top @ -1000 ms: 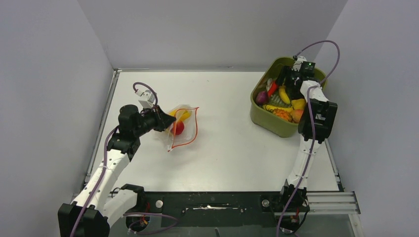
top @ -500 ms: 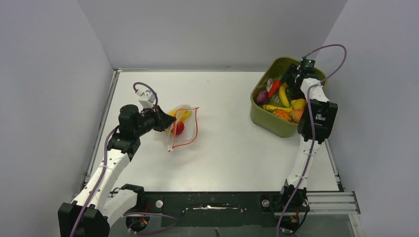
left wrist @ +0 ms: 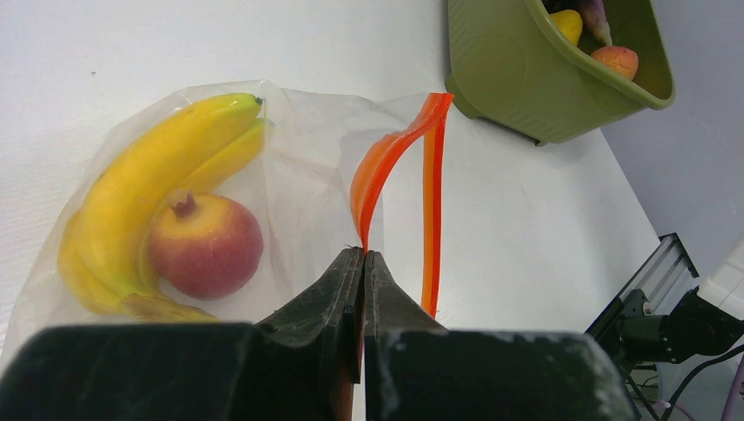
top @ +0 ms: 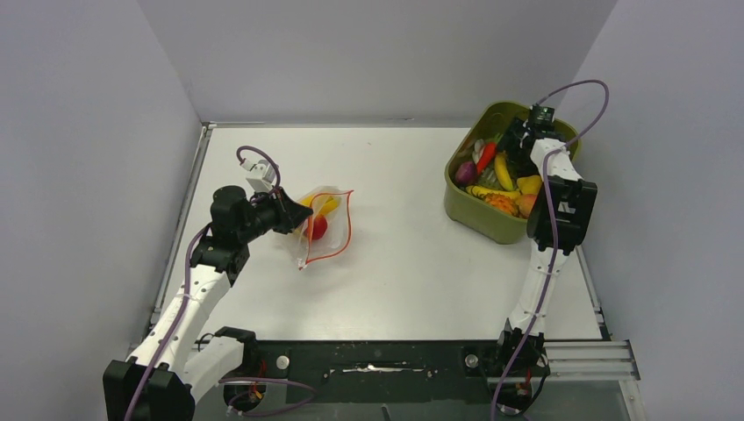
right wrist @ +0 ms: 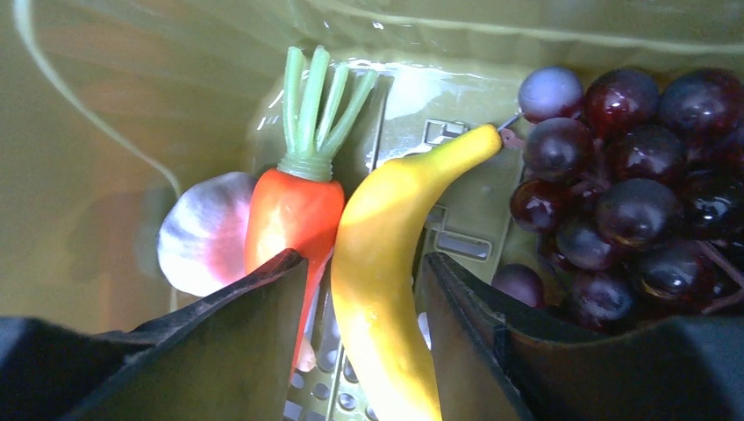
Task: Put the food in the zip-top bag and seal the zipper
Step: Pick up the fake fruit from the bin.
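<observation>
As the left hand (left wrist: pixel 362 254) pinches tight on the zipper (left wrist: pixel 430 202), the zip-top bag (left wrist: pixel 298 175) lies on the worktop (top: pixel 412 254) left of centre, bananas (left wrist: pixel 149 175) and a red fruit (left wrist: pixel 206 246) inside; the right hand (right wrist: pixel 361 259) sits in the green bin (right wrist: pixel 105 132), half-wide, fingers (right wrist: pixel 237 333) either side of a yellow banana (right wrist: pixel 386 228) beside a carrot (right wrist: pixel 289 206).

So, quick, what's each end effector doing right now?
Left end effector: shut on the zipper.
Right end effector: open, jaws either side of a yellow banana, not clearly gripping it.
</observation>
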Action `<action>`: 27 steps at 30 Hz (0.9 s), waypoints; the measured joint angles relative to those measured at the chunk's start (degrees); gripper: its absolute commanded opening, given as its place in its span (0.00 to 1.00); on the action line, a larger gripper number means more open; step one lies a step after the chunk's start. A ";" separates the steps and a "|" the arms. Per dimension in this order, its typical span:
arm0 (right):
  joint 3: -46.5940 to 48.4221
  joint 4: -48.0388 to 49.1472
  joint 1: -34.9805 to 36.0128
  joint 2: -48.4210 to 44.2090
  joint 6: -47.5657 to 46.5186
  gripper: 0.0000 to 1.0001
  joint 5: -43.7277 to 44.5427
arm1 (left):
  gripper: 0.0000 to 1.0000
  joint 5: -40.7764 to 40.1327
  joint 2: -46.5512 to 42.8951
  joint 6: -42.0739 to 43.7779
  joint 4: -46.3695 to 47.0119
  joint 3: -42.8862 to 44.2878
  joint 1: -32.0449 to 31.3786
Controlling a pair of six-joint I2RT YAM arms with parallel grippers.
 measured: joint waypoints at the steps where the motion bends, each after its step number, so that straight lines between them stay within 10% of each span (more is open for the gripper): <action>1: 0.00 -0.28 -0.04 0.02 -0.02 0.54 0.39 | 0.00 0.00 0.00 0.00 0.00 0.00 0.00; 27: -0.31 -3.28 0.35 1.49 -0.28 0.44 2.69 | 0.00 -0.02 -0.07 0.00 0.00 0.00 0.04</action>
